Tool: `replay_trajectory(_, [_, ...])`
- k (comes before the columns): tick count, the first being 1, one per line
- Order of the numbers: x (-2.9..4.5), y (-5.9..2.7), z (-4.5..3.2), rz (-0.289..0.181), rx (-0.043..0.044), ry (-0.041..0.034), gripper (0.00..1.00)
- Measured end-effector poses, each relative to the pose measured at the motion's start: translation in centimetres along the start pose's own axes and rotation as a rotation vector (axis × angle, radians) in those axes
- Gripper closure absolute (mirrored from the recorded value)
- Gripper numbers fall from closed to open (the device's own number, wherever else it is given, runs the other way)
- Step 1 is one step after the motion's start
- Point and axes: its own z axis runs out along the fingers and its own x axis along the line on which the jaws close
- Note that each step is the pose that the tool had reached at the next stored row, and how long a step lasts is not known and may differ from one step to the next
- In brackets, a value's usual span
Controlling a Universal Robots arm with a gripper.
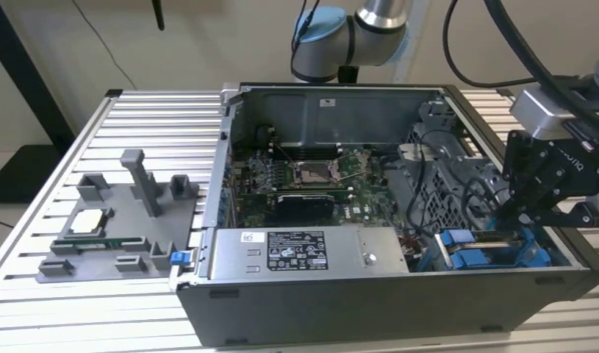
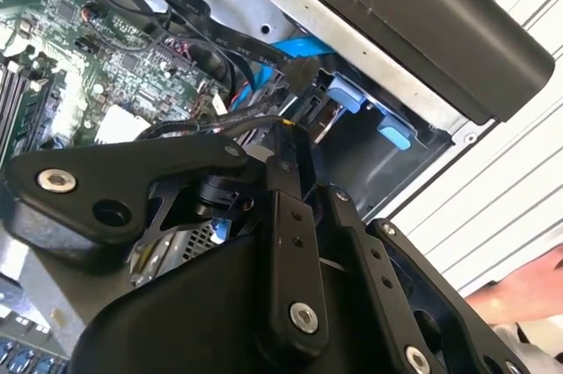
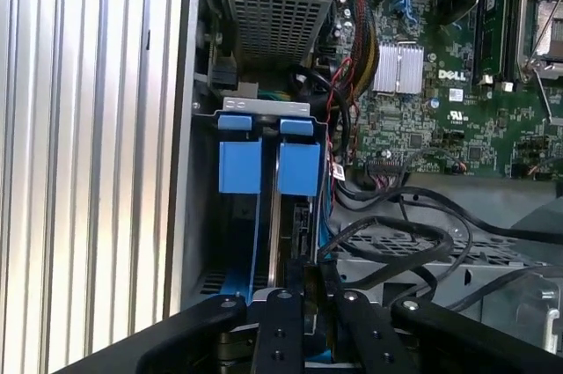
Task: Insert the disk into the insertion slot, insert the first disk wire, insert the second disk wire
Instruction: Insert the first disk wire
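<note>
1. Black metal linkages of the gripper (image 3: 303, 284) crowd the foreground in the first wrist view, down at the mouth of the drive cage. It is clamped, not apart.
2. Just beyond, the disk (image 3: 295, 224) appears to stand on edge inside the insertion slot (image 3: 264, 106), between bright blue plastic rails. I'd judge it dense, rigid and shock-sensitive, best taken by the carrier's edges and not by its flat faces.
3. Beside the sheet-metal cage, black wires (image 3: 396, 233) loop loosely. They look limp yet springy, so the stiff connector is the place to grip.
4. Farther off lie the green motherboard (image 3: 440, 84) and the perforated grey power-supply box (image 3: 273, 31).
</note>
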Motion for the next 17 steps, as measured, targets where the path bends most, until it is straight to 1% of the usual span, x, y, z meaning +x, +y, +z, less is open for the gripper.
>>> replay_trajectory(6, [0.01, -0.02, 0.10, 0.008, 0.0006, -0.0004, 1.00])
replay_trajectory(9, [0.01, -0.03, 0.18, 0.009, 0.0010, 0.0008, 1.00])
replay_trajectory(14, [0.02, -0.04, 0.36, 0.013, 0.0087, 0.0071, 1.00])
replay_trajectory(17, [0.03, -0.03, 0.36, 0.014, 0.0101, 0.0081, 1.00])
